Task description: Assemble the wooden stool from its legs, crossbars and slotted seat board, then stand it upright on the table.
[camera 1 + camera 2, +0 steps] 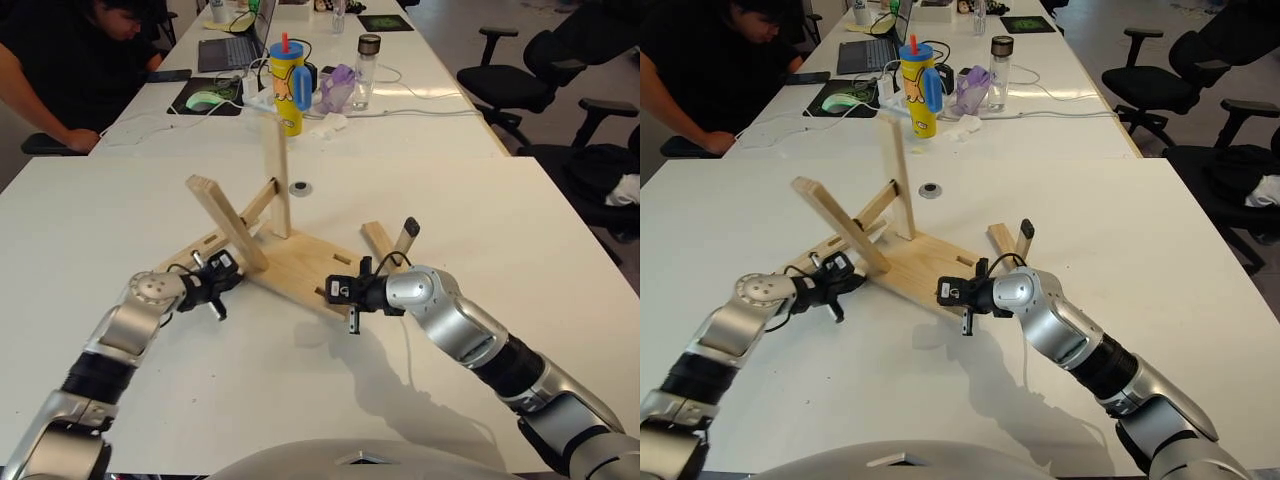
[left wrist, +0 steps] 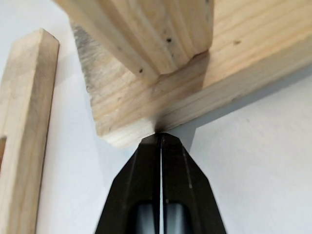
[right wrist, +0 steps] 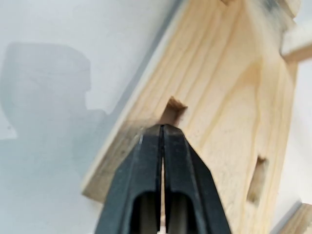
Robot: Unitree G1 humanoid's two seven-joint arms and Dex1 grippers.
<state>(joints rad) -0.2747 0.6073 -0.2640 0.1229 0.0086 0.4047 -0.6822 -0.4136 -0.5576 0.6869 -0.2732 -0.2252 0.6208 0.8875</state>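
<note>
turning the seat board [image 1: 300, 265] looks like the step in hand: push it round on the desk [image 1: 500, 220] with both shut grippers. the left jaws, shut on nothing, meet the board's corner at 9 o'clock, forearm low and angled inward. the right jaws, also shut and empty, have their tips at an empty slot, in from the board's edge at 5 o'clock, elbow bent. toward 12 o'clock an upright leg [image 1: 277, 175] stands in the board.

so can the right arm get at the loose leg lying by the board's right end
probably yes: the loose leg lies close beside the right gripper, nothing between; its fingers are shut against the seat board
</note>
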